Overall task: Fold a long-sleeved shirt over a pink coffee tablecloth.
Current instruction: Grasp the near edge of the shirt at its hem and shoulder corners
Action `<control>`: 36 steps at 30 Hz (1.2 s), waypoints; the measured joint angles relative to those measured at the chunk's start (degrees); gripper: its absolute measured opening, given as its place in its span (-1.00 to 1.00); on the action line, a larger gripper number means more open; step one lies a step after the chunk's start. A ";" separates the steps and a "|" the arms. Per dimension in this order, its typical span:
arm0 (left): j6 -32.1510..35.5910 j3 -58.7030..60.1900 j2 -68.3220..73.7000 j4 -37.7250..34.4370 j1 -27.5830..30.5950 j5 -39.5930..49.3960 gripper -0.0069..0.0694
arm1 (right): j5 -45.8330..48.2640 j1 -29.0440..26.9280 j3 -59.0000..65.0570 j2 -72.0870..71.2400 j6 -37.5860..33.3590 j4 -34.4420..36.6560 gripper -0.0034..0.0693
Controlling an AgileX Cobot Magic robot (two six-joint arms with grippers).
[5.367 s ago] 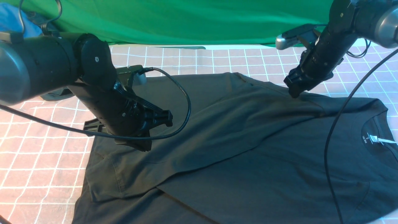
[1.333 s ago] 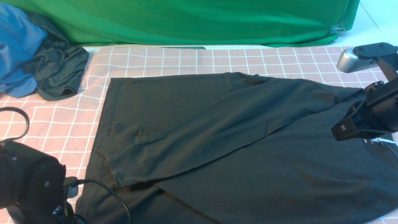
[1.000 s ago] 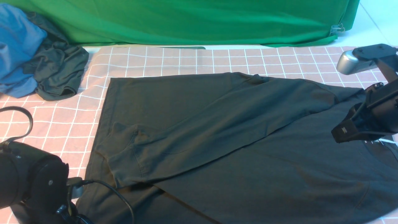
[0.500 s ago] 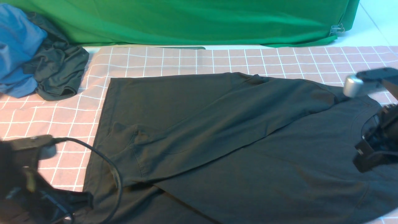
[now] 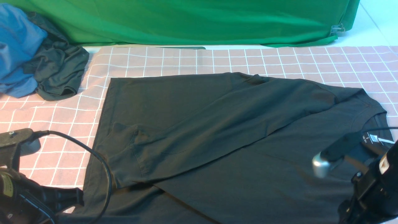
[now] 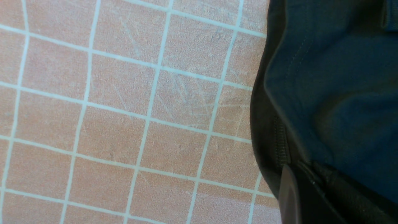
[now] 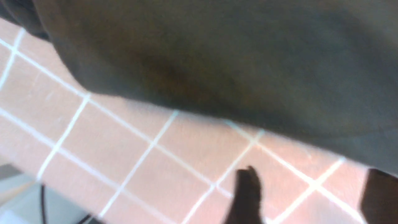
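Two grippers work at the near edge. The left gripper [image 6: 303, 186] has its jaws pinched together on the hem of the one long-sleeved shirt [image 5: 217, 124], at that garment's near corner. The right gripper [image 7: 311, 186] has its two fingers [image 7: 247, 193] spread apart with nothing between them, over bare squares of the one pink coffee tablecloth [image 5: 192, 60], just beside the shirt's edge. The shirt lies flat on the tablecloth between and beyond both grippers. Its collar is just beyond the right gripper, and one sleeve is folded slantwise across the body. Far beyond the left gripper lie one dark grey-green garment [image 5: 59, 71] and one blue garment [image 5: 18, 46], touching each other. One green cloth [image 5: 186, 21] hangs farthest back.
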 joint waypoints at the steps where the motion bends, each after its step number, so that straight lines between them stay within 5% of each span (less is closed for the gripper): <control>1: 0.00 0.00 0.00 0.00 0.00 -0.43 -0.74 | -1.60 0.24 0.79 0.18 0.06 -0.29 0.68; 13: 0.00 0.00 0.00 0.01 0.00 -0.97 -0.74 | -7.59 0.32 1.41 8.88 -1.84 -2.63 0.71; 16: 0.00 0.00 0.00 0.06 0.00 -1.20 -0.74 | -9.08 0.32 1.29 10.20 -2.67 -3.35 0.41; 21: -0.32 -0.23 0.00 0.06 0.00 -1.87 -0.74 | -7.49 0.32 0.53 9.90 -2.45 -3.21 -0.65; 36: -1.87 -9.07 0.00 3.26 0.00 -1.24 -0.74 | 2.98 0.35 -8.26 1.99 -2.98 -3.55 -0.78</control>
